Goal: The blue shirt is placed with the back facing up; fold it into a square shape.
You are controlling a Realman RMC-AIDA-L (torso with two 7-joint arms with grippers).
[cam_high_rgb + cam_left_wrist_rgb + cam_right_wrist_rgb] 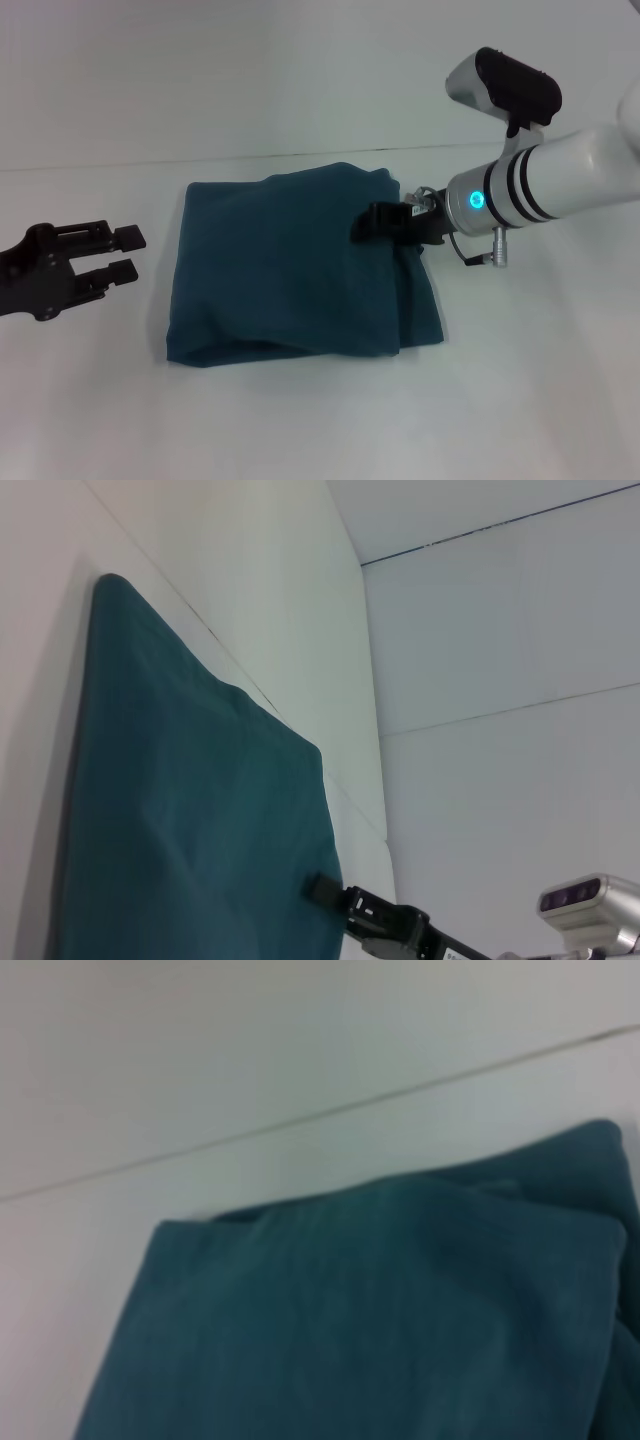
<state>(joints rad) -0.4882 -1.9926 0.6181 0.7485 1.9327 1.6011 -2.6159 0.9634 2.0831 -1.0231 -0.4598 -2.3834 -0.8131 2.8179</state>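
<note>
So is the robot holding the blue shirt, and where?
Right gripper sits on the blue shirt near its right edge; a pinch cannot be told. Left gripper holds nothing.

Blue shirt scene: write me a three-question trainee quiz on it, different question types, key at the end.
1. True or false: the blue shirt lies folded into a rough square on the white table.
2. Which gripper is over the shirt? A) left gripper B) right gripper
3. Fill in: the left gripper sits off the shirt's ____ side with its fingers apart.

Key
1. True.
2. B; the right gripper is over the shirt's right part.
3. Left.
</note>
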